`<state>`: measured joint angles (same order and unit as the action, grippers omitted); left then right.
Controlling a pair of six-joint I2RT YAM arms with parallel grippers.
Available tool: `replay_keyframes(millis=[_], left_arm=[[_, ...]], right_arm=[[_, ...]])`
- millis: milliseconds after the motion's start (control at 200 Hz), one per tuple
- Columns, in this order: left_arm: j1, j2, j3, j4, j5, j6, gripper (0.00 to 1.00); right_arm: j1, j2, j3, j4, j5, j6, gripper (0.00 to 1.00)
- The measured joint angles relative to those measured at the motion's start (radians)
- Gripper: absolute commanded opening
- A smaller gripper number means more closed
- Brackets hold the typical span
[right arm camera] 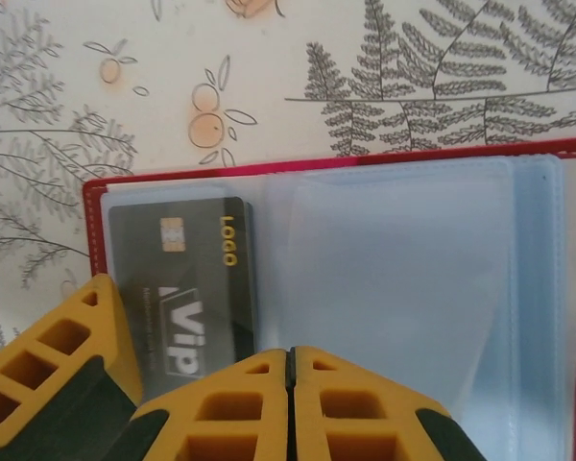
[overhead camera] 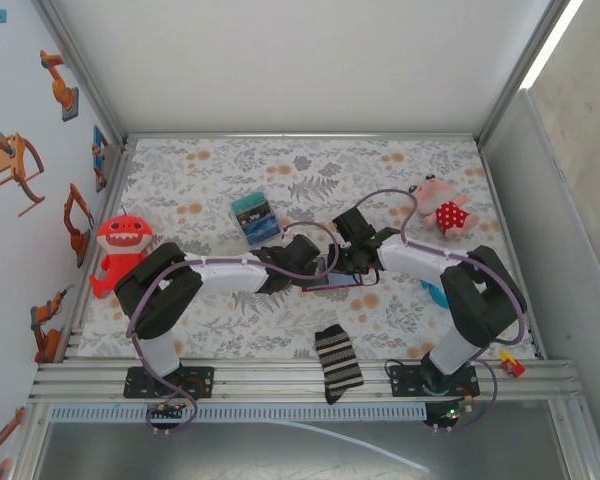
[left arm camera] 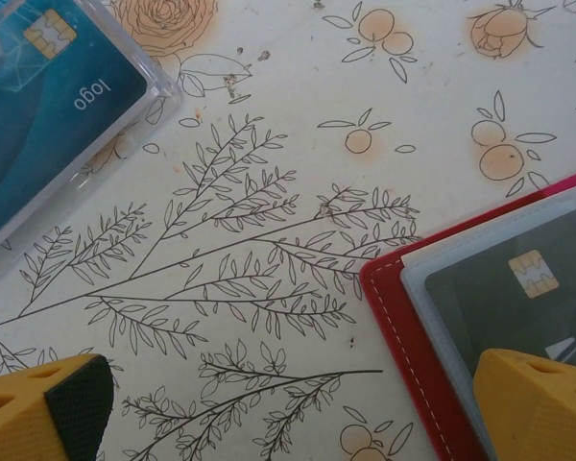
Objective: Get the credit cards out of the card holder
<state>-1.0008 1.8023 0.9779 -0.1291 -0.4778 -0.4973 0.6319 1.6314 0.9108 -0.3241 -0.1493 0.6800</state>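
Two arms, the left arm [overhead camera: 215,272] and the right arm [overhead camera: 425,260]; two claws, the left claw [left arm camera: 288,413] and the right claw [right arm camera: 290,384]; one red holder [right arm camera: 94,221], its clear pockets too overlapped to count; several cards, among them a dark card [right arm camera: 187,279] inside the holder and a teal card [left arm camera: 38,106] under clear plastic at the upper left of the left wrist view; one table [overhead camera: 380,170]; two plush toys, a red toy [overhead camera: 120,250] at its left edge and a pink toy [overhead camera: 442,212] at upper right; one striped sock [overhead camera: 338,362] at bottom centre; one teal-blue box [overhead camera: 253,218] above centre.
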Motion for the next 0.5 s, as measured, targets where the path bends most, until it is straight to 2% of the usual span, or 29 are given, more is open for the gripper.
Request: replay_keyframes(millis=[220,501], left_arm=[[0.000,0.008,0.016,-0.019,-0.006,-0.012,0.97],[0.000,0.021,0.034,-0.027,-0.013,-0.019,0.97]], right_arm=[[-0.002,0.035,0.000,-0.015,-0.008,-0.003,0.03],[-0.025,0.007,-0.031,-0.023,-0.015,-0.016,0.03]])
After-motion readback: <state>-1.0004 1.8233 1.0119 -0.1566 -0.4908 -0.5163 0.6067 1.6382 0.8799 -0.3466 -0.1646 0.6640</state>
